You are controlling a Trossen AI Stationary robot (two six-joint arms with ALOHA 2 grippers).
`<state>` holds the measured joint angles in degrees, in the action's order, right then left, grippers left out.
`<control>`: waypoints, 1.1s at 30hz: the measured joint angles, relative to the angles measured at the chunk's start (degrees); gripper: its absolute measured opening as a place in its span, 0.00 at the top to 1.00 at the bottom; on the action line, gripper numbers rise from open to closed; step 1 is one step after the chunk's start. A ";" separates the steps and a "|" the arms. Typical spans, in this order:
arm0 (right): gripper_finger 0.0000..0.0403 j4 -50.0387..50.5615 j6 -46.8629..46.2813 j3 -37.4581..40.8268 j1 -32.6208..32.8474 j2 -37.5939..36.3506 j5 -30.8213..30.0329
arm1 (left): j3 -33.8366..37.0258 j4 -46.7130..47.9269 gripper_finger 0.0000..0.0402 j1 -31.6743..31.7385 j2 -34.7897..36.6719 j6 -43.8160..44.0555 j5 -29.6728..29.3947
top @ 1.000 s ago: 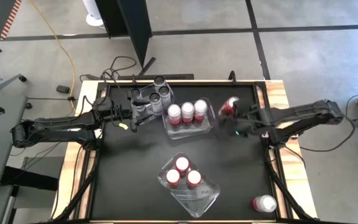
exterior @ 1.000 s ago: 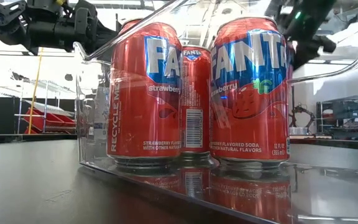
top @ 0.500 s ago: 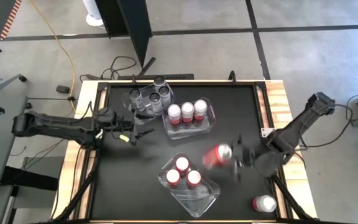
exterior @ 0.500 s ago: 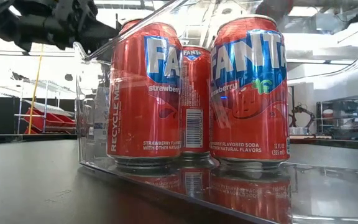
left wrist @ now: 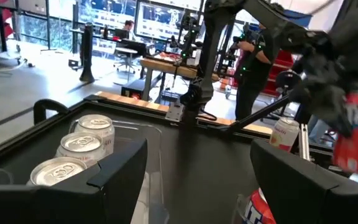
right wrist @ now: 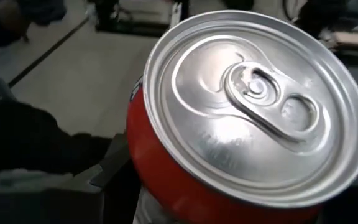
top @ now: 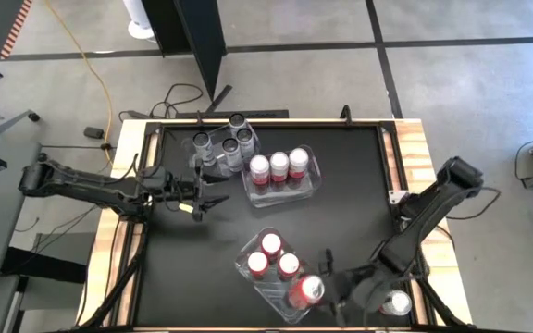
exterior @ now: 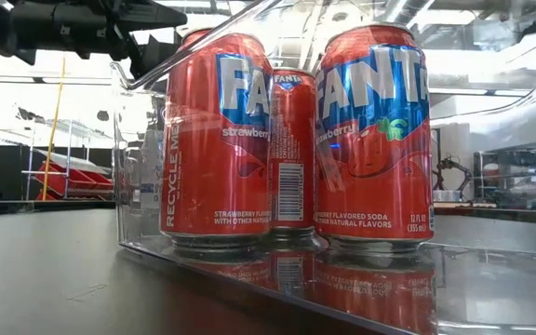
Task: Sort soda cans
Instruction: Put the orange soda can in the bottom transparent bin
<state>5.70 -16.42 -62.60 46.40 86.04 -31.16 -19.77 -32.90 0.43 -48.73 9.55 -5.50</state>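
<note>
A: Soda cans first. Where do they sit?

B: Three red cans [top: 271,256] stand upright in the near clear bin [top: 308,300], grouped at its far end. A fourth red can [top: 307,291] is in my right gripper [top: 325,291], held over the bin's open end, just beside those three. From my right wrist I see its silver top filling the view, tilted, the pull tab facing the camera.

A: So the right jaws are closed?

B: Closed on that can's body, standing wide because the can is wide. I cannot tell whether the can touches the bin floor.

A: And the left?

B: My left gripper [top: 213,192] hangs above the bare black table [top: 359,185], jaws apart and holding nothing. It is near a second clear bin [top: 315,174] that holds three red-and-white cans [top: 278,166] in a row, touching neither.

A: Anything else?

B: Four dark grey cans [top: 223,143] stand in a third bin [top: 192,146] at the table's far left. One more can [top: 395,302] stands at the near right corner, just beside my right arm.
</note>
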 joint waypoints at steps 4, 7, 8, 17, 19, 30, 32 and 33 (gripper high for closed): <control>0.26 2.41 0.90 -5.11 -0.79 6.13 4.03 | 0.00 0.03 0.30 0.00 0.00 1.46 -0.06; 0.26 4.72 0.90 -8.68 -1.67 9.77 6.61 | 0.02 0.03 0.30 0.00 0.00 2.09 -0.18; 0.26 5.51 0.94 -9.71 -1.98 10.98 6.67 | 0.01 0.03 0.30 0.00 0.00 2.31 -0.35; 0.26 8.74 -0.90 -12.99 -5.16 17.86 8.77 | 0.02 1.70 0.30 -0.02 0.00 3.82 -0.86; 0.26 8.91 -1.87 -12.99 -5.52 19.24 8.85 | 0.02 2.66 0.30 -0.02 0.00 3.82 -0.90; 0.26 8.73 -3.68 -12.92 -6.86 22.14 9.05 | 0.02 5.67 0.30 -0.02 0.00 3.71 -1.00; 0.27 8.72 -3.67 -12.97 -6.87 22.12 9.05 | 0.02 5.71 0.30 -0.02 0.00 3.56 -1.00; 0.27 8.89 -3.68 -12.97 -6.89 22.12 9.22 | 0.02 5.71 0.30 -0.02 0.00 3.33 -1.00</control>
<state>14.59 -20.10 -75.57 39.50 108.16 -21.94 -19.75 -27.19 0.40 -48.73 12.88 -6.50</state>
